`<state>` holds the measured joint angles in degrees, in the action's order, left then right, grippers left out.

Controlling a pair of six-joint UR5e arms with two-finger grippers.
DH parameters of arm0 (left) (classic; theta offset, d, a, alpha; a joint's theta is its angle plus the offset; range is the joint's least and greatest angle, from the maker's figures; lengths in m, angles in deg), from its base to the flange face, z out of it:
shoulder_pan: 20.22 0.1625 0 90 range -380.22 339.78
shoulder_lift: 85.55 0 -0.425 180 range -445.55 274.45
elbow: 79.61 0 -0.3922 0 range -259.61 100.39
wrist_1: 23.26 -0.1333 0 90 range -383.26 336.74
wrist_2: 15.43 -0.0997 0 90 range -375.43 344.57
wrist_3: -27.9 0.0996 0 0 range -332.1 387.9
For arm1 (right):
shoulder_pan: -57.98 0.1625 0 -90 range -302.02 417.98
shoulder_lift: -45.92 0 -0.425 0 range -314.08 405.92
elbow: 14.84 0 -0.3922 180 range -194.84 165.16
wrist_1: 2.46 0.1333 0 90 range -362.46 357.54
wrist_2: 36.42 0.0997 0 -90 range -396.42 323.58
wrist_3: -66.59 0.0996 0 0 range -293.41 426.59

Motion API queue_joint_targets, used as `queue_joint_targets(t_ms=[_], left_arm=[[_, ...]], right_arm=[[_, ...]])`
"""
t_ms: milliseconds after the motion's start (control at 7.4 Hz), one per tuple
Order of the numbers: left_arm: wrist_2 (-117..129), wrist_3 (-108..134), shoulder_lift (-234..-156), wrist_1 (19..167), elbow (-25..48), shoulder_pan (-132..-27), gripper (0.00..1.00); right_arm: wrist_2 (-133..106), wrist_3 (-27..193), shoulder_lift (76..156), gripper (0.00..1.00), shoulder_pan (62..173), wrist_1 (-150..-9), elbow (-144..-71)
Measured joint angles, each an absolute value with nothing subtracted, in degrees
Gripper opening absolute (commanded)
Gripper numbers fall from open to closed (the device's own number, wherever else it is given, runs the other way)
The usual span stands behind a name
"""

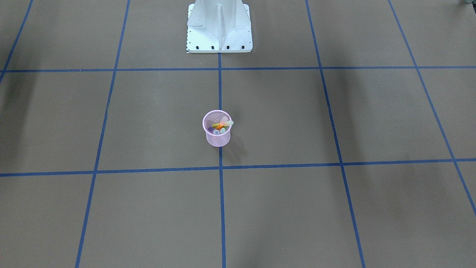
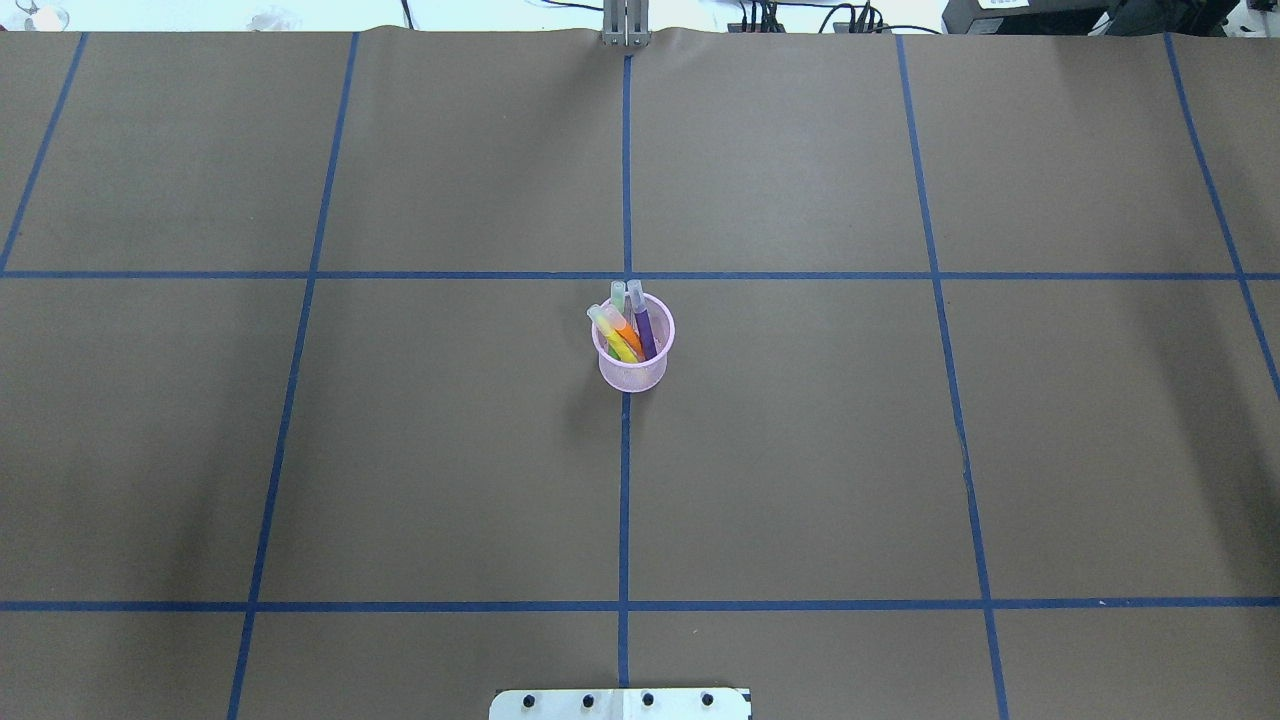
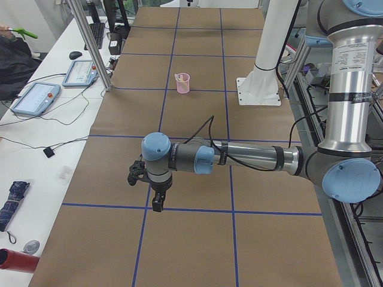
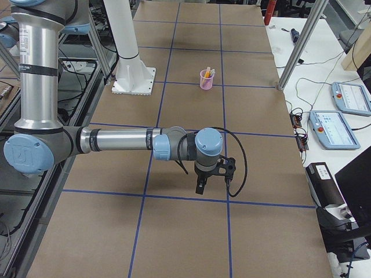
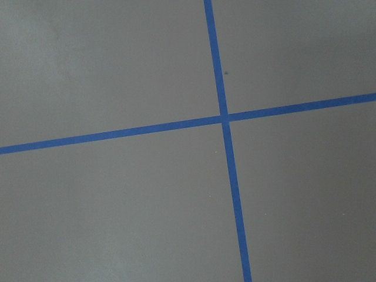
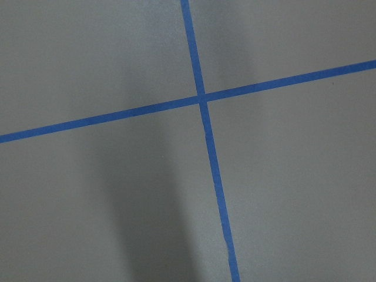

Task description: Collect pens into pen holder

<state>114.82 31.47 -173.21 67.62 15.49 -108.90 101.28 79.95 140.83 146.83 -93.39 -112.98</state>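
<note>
The left hand (image 3: 157, 205) hangs low over the brown paper-covered counter (image 2: 300, 450), near one end, and points down. The right hand (image 4: 200, 187) hangs the same way near the other end. Only the side views show them, so one cannot tell if either hand is open or closed.

Well apart from both, in the middle of the counter, stands the pen holder (image 2: 633, 374), a small round pink wire-mesh cup. The purple pen (image 2: 643, 332), the orange pen (image 2: 627, 333) and the green pen (image 2: 604, 320) lean inside it, caps up. The job looks done.

The cup looks light. A bump from a passing arm could tip it and spill the pens.
</note>
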Motion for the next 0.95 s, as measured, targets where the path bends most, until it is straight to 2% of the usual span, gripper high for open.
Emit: queue_joint_targets(t_ms=[946], left_arm=[[114.75, 31.39, -172.87, 67.54, 15.63, -109.16, 1.00]], right_arm=[[102.83, 74.51, 142.67, 1.00, 147.89, -93.15, -113.10]])
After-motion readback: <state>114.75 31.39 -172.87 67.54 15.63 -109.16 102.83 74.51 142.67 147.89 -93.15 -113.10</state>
